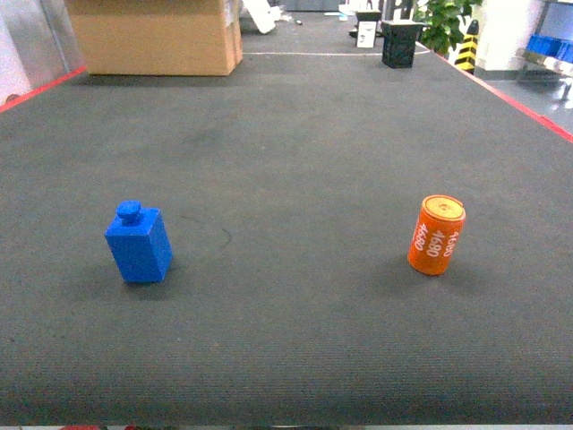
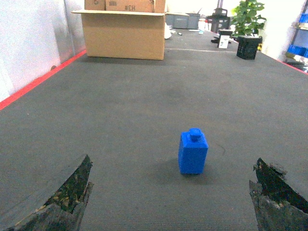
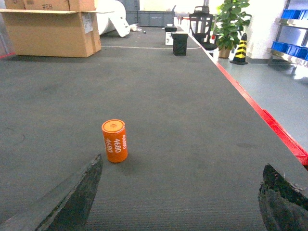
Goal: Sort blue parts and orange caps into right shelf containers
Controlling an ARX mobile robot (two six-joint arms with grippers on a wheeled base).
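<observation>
Dark grey ribbed tabletop, red edge strip down both long sides. Landmark: the cardboard box at the far left end of the tabletop.

Blue part: small blue block with a round knob on top, standing upright, well nearer than the cardboard box and roughly in line with it on the left side. In the left wrist view it stands between and beyond the two fingertips, touching neither.

Orange cap: small orange cylinder, white "4680" print on its side, upright, well to the right of the cardboard box and well nearer. Blue part and orange cap are well apart, at about the same depth. In the right wrist view the cap stands just beyond the left fingertip, no contact.

Left end effector: jaws spread wide, nothing between them, only both worn dark fingertips visible at the bottom corners. Right end effector: same, spread wide and holding nothing, dark fingertips at the bottom corners. Neither shows in the head view.

Right of the cardboard box, at the far end: a small black bin, a white sign card, a potted plant behind them. Off the right edge: a yellow-black cone on the floor and right shelf containers, blue crates on a metal rack, far from both parts.
</observation>
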